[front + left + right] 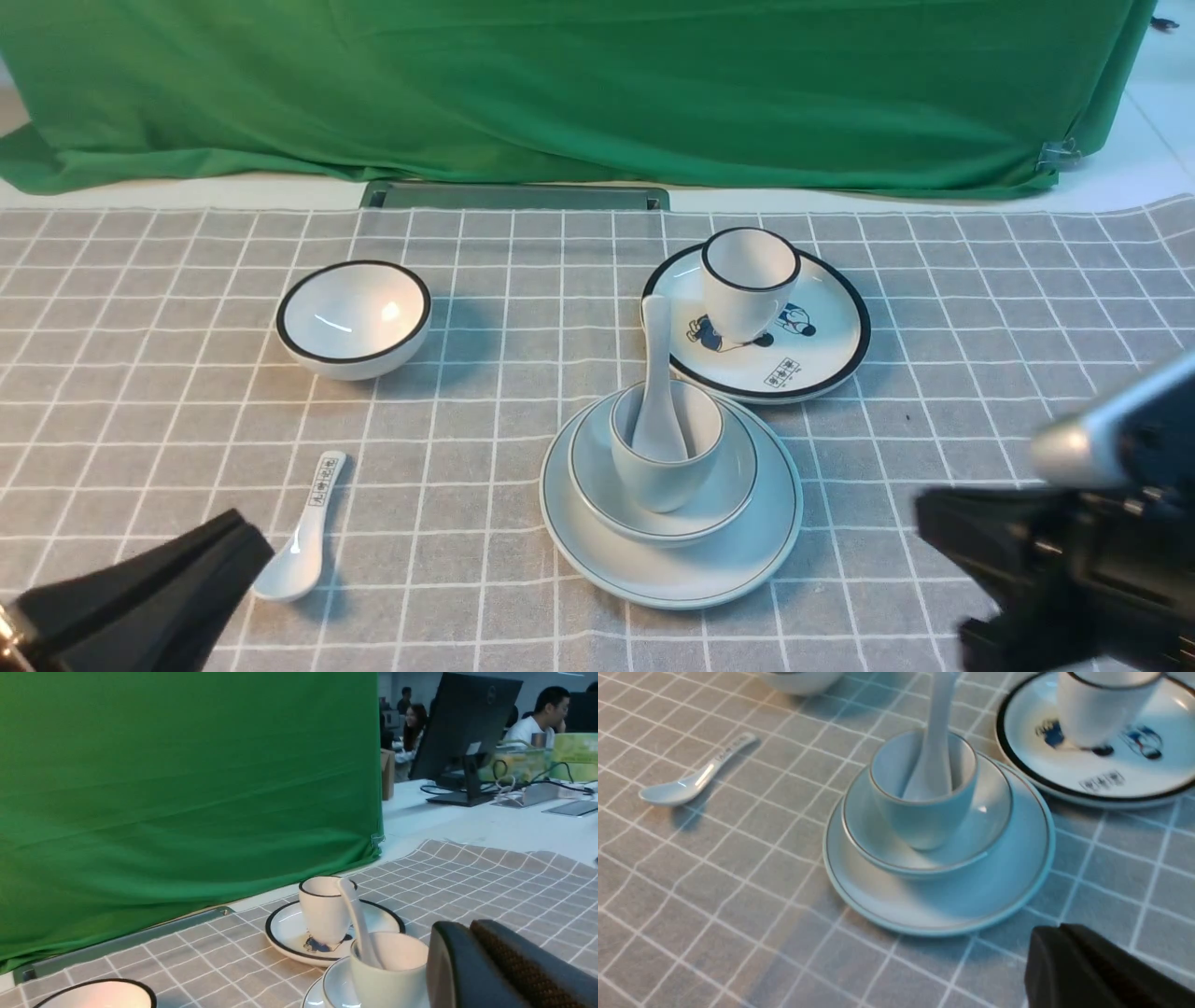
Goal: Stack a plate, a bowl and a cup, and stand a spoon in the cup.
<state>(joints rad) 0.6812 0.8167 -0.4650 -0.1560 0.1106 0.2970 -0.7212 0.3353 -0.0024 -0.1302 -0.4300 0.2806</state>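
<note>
The plain plate (pixel 686 560) lies front centre on the checked cloth. The thin-rimmed bowl (pixel 728 481) sits on it, and the cup (pixel 665 476) stands in the bowl. The plain white spoon (pixel 658 373) stands in the cup, handle up. The stack also shows in the right wrist view, with the plate (pixel 1004 891), bowl (pixel 878 830), cup (pixel 924 816) and spoon (pixel 936 732). My left gripper (pixel 238 537) is shut and empty at the front left. My right gripper (pixel 924 523) is shut and empty, to the right of the plate.
A black-rimmed cartoon plate (pixel 812 359) with a black-rimmed cup (pixel 747 280) on it stands behind the stack. A black-rimmed bowl (pixel 353 317) is at the back left. A spoon with printed characters (pixel 303 537) lies by my left gripper. A green curtain (pixel 560 84) hangs behind.
</note>
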